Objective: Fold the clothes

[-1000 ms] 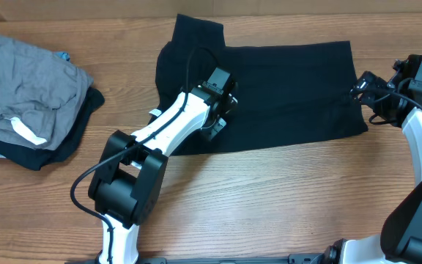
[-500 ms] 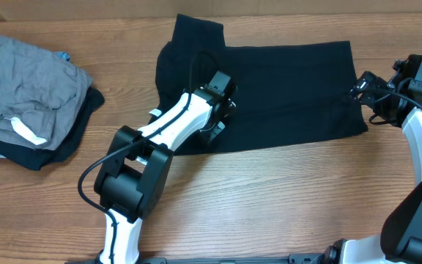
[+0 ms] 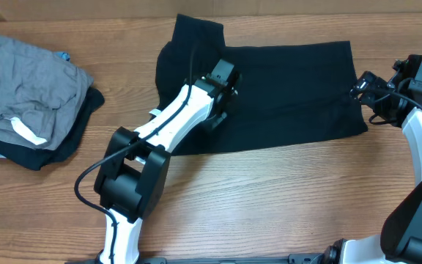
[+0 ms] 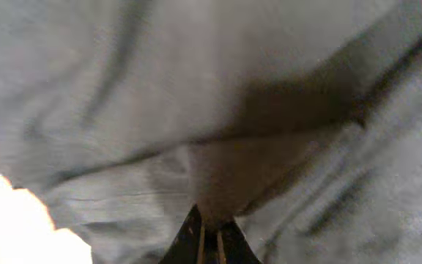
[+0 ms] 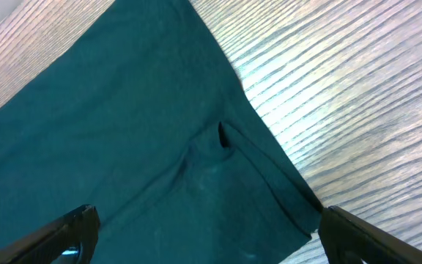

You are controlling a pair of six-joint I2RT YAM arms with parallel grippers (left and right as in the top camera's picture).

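The clothes, a black T-shirt point(image 3: 291, 88), lie spread across the middle of the wooden table point(image 3: 269, 198). My left gripper point(image 3: 220, 99) rests on the shirt's left part. In the left wrist view the left gripper point(image 4: 211, 229) is shut on a pinched ridge of the shirt's fabric point(image 4: 269, 147), which fills that frame. My right gripper point(image 3: 360, 91) hovers at the shirt's right edge. Seen from the right wrist, the right gripper point(image 5: 211, 242) is open, its fingers point(image 5: 72, 229) wide apart over the shirt's corner point(image 5: 160, 147), holding nothing.
A grey garment with a white label point(image 3: 28, 84) sits on a dark garment point(image 3: 72, 136) at the far left of the table. Bare wood point(image 5: 357, 88) lies to the right of the shirt's edge.
The left gripper has closed onto a fold of the shirt and shifted slightly toward the far side. The right arm has not moved.
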